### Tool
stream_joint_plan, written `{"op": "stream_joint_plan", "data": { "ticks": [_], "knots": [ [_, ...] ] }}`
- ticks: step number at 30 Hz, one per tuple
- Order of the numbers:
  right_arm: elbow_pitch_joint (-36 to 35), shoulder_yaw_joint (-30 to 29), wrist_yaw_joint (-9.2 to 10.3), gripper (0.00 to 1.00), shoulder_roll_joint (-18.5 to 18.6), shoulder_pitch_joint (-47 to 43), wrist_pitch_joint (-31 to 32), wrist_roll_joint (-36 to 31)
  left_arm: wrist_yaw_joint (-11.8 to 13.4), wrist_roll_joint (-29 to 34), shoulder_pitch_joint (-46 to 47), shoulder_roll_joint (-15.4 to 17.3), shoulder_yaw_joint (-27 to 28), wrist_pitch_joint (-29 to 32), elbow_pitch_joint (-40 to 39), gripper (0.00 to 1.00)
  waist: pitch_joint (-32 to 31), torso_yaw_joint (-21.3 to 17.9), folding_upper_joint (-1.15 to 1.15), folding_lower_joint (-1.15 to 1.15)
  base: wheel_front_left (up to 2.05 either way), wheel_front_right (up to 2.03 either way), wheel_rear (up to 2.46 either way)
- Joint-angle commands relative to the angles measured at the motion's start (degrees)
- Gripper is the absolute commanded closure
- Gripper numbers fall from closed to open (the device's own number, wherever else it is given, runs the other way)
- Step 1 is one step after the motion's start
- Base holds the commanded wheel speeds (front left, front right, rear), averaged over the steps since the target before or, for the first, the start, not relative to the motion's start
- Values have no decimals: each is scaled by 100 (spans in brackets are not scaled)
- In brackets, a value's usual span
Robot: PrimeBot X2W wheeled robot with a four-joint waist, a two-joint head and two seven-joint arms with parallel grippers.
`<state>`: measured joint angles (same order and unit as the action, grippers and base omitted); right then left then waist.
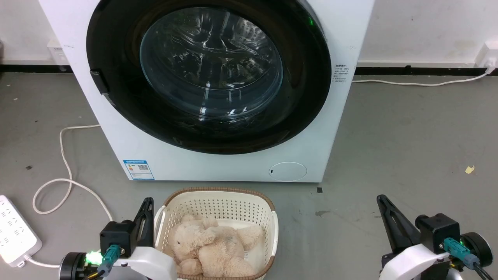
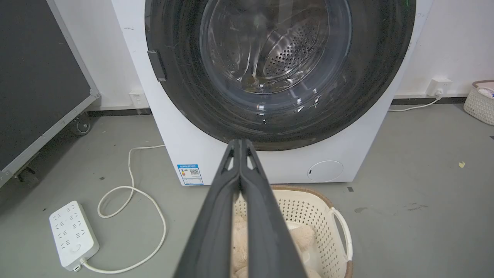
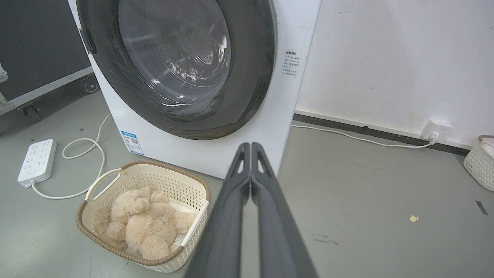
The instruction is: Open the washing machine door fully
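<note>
The white washing machine [image 1: 218,167] stands straight ahead on the grey floor. Its round glossy black door [image 1: 116,105] with the clear glass bowl [image 1: 210,62] lies flat against the front, closed, and a small dark handle tab [image 1: 99,81] sits on its left rim. The door [image 2: 185,92] and the steel drum behind the glass [image 2: 285,58] show in the left wrist view. My left gripper [image 1: 148,201] is low at the lower left, shut and empty, well short of the machine. My right gripper [image 1: 380,197] is low at the lower right, shut and empty.
A cream perforated basket [image 1: 268,217] holding a beige plush bear [image 1: 214,245] sits on the floor just before the machine, between my arms. A white power strip [image 1: 15,233] and looped cable [image 1: 66,171] lie at the left. A dark wheeled panel [image 2: 38,77] stands further left.
</note>
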<state>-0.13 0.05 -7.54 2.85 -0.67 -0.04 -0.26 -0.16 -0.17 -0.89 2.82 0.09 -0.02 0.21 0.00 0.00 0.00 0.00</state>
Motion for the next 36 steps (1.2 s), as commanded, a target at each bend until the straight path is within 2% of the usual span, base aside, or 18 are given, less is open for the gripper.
{"op": "stream_joint_plan", "data": {
  "ticks": [1, 4, 5, 24, 36],
  "knots": [
    [13, -5, 5, 100, 3, 67, 4, 26, 16, 17, 89, 6, -9, 2, -21, 100, 0, 0, 0, 0, 0, 0, 0],
    [13, -5, 5, 100, 3, 67, 4, 26, 16, 17, 89, 6, -9, 2, -21, 100, 0, 0, 0, 0, 0, 0, 0],
    [-1, 1, 0, 0, 0, -1, 0, 0, 0, -1, -1, -1, 2, 0, 0, 0, 0, 0, 0, 0, 0, 0, 0],
    [-48, -50, 1, 0, 0, -42, -220, 75, 35, -29, 11, 0, -106, -220, 35, 0, 60, 17, 0, 0, 0, 0, 0],
    [-180, -113, 1, 0, 88, 92, -387, 138, 112, -63, 178, 1, -263, -388, -88, 0, 441, 148, 0, 0, 0, 0, 0]
  ]
}}
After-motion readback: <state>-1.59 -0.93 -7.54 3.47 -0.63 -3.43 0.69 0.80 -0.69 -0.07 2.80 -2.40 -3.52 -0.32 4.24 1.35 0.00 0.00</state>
